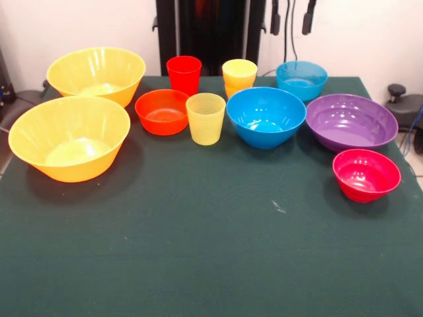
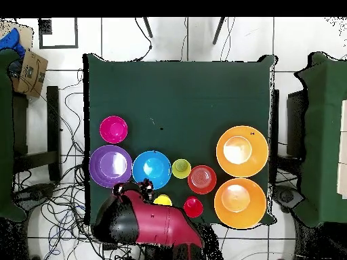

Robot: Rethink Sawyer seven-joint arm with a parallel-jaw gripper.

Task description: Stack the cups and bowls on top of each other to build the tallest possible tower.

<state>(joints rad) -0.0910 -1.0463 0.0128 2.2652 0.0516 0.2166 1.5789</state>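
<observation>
All the pieces stand apart on the green table (image 1: 198, 251). Two large yellow bowls (image 1: 69, 137) (image 1: 96, 74) are at the left. The orange-red bowl (image 1: 162, 111), red cup (image 1: 184, 74), pale yellow cup (image 1: 205, 117) and orange-yellow cup (image 1: 239, 76) are in the middle. The blue bowl (image 1: 266, 116), small light blue bowl (image 1: 301, 79), purple bowl (image 1: 351, 121) and pink-red bowl (image 1: 366, 174) are at the right. My gripper (image 1: 291, 18) hangs open and empty at the top edge, above the light blue bowl. In the overhead view the arm (image 2: 152, 223) hides that bowl.
The black pedestal (image 1: 210, 30) stands behind the table's far edge. Cables and dark equipment (image 1: 406, 105) lie beside the table on the right. The near half of the table holds no objects.
</observation>
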